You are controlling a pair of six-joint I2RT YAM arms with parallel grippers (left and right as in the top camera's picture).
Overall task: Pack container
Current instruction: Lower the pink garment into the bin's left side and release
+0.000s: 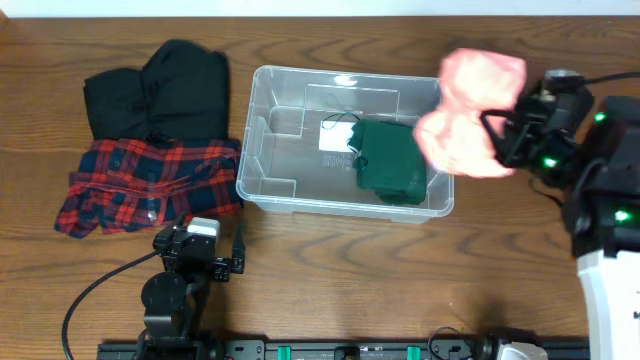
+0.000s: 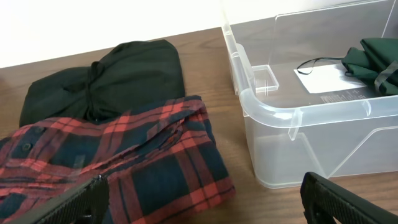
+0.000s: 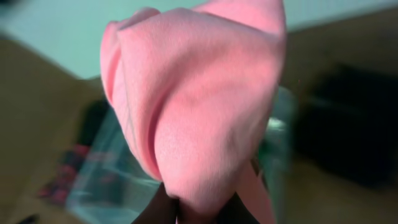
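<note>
Overhead: container (image 1: pixel 262 130) sits central on desk (image 1: pixel 350 285), green garment (image 1: pixel 392 160) inside, right tool (image 1: pixel 503 135) pinching pink cloth (image 1: pixel 470 100) at its right end. Right wrist shows mostly cloth; left wrist shows left tool (image 2: pixel 211 208) spread beside plaid shirt (image 2: pixel 124 162).

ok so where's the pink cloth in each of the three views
Overhead: the pink cloth is right of centre, overlapping the right end of the container, pinched by the right gripper.
Left wrist: not in it.
Right wrist: it fills the middle of the frame.
Shared landmark: the clear container, centre in overhead, right side in left wrist, what looks like its blur at lower left in right wrist.
</note>
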